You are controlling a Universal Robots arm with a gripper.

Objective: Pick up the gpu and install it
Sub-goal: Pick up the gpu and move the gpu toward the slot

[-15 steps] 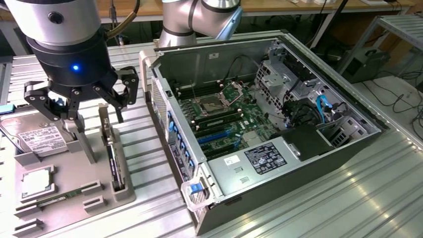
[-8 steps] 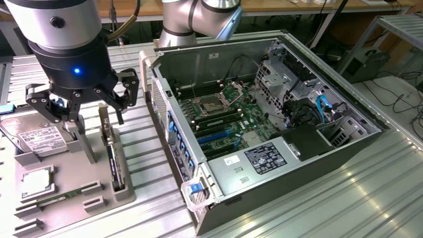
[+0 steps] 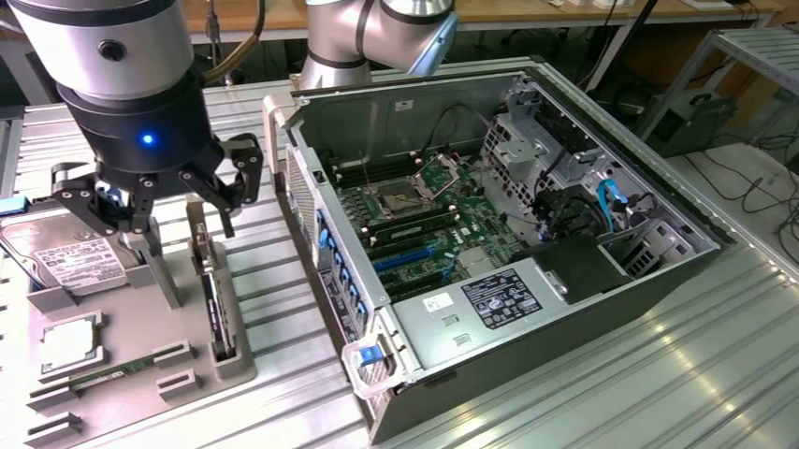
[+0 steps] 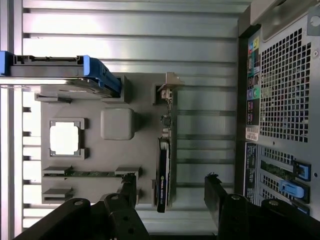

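The gripper [image 3: 181, 217] is hanging in the upper left of the exterior view at the end of the silver and black arm [image 3: 107, 56]. Its jaws are standing wide apart and holding nothing. Below it, a grey parts tray [image 3: 138, 309] is lying on the slatted metal table [image 3: 600, 374] in the lower left of that view. The gpu [image 3: 220, 313] is standing on its edge in a narrow holder along the tray's side nearest the computer case [image 3: 413, 103], with no finger touching it. Seen from the wrist camera, the gpu [image 4: 162, 170] is showing as a thin dark card with its metal bracket at the far end. It is lying in the gap between the two black fingers [image 4: 127, 187], closer to one of them than to the other. Other parts are also sitting on the tray: a silver hard drive [image 3: 69, 253] with a white label at the exterior view's left edge, a square processor [image 3: 69, 344] in its recess, and a narrow green memory stick [image 3: 110, 371] near the bottom left corner. The open computer case is taking up the centre and right of the exterior view, lying on its side just beside the tray and showing its green motherboard [image 3: 425, 215].
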